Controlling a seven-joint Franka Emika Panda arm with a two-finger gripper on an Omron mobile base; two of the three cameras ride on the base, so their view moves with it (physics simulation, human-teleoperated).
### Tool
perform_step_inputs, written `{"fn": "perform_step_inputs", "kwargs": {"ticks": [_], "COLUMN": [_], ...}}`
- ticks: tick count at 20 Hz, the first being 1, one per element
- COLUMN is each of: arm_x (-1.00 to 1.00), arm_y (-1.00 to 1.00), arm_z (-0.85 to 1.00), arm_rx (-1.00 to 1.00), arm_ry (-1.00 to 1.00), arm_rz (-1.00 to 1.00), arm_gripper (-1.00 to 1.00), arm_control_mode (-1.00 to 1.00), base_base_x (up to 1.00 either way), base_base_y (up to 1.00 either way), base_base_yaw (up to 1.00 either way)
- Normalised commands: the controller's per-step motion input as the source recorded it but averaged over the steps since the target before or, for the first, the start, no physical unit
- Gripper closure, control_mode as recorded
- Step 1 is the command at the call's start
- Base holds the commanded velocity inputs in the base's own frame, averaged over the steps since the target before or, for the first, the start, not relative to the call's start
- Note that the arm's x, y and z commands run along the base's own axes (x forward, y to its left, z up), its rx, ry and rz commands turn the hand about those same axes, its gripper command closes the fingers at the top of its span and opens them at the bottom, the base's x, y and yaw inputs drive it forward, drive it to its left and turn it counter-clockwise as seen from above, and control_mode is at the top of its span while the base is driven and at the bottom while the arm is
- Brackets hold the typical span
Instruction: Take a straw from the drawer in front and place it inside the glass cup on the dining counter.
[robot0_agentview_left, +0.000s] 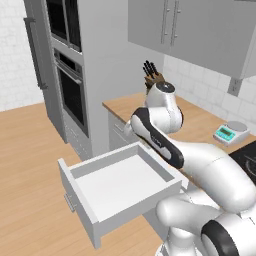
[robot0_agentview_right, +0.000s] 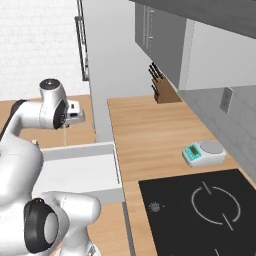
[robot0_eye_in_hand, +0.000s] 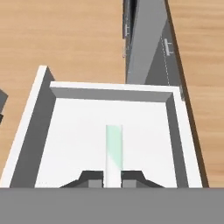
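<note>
The drawer (robot0_agentview_left: 118, 186) stands pulled open below the worktop, its white inside (robot0_eye_in_hand: 78, 131) bare. My gripper (robot0_eye_in_hand: 113, 181) hangs above the drawer, shut on the straw (robot0_eye_in_hand: 113, 151), a thin pale stick pinched between the two dark fingertips (robot0_eye_in_hand: 92, 178) and pointing down toward the drawer floor. From the right base view the straw (robot0_agentview_right: 64, 136) dangles below the gripper (robot0_agentview_right: 66, 123), over the open drawer (robot0_agentview_right: 80, 171). The glass cup and the dining counter are out of view.
A narrow wood worktop (robot0_agentview_right: 150, 135) carries a knife block (robot0_agentview_right: 161, 90) and a small kitchen scale (robot0_agentview_right: 202, 151); a black cooktop (robot0_agentview_right: 200, 210) lies nearer. A tall oven tower (robot0_agentview_left: 70, 90) stands left of the drawer. Wall cabinets (robot0_agentview_left: 175, 25) hang above. Wood floor (robot0_agentview_left: 30, 165) lies open to the left.
</note>
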Motion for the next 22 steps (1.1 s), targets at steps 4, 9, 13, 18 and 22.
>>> {"fn": "perform_step_inputs", "kwargs": {"ticks": [4, 9, 13, 18, 22], "arm_x": [0.00, 0.00, 0.00, 0.00, 0.00], "arm_y": [0.00, 0.00, 0.00, 0.00, 0.00], "arm_z": [0.00, 0.00, 0.00, 0.00, 0.00], "arm_rx": [0.00, 0.00, 0.00, 0.00, 0.00], "arm_ry": [0.00, 0.00, 0.00, 0.00, 0.00], "arm_rz": [0.00, 0.00, 0.00, 0.00, 0.00], "arm_gripper": [1.00, 1.00, 1.00, 1.00, 1.00], "arm_control_mode": [1.00, 1.00, 1.00, 1.00, 1.00], "base_base_x": [-1.00, -0.99, -0.47, 0.19, 0.93], "base_base_y": [0.23, 0.93, 1.00, 1.00, 0.65], "base_base_yaw": [0.07, 0.14, 0.15, 0.02, 0.00]}}
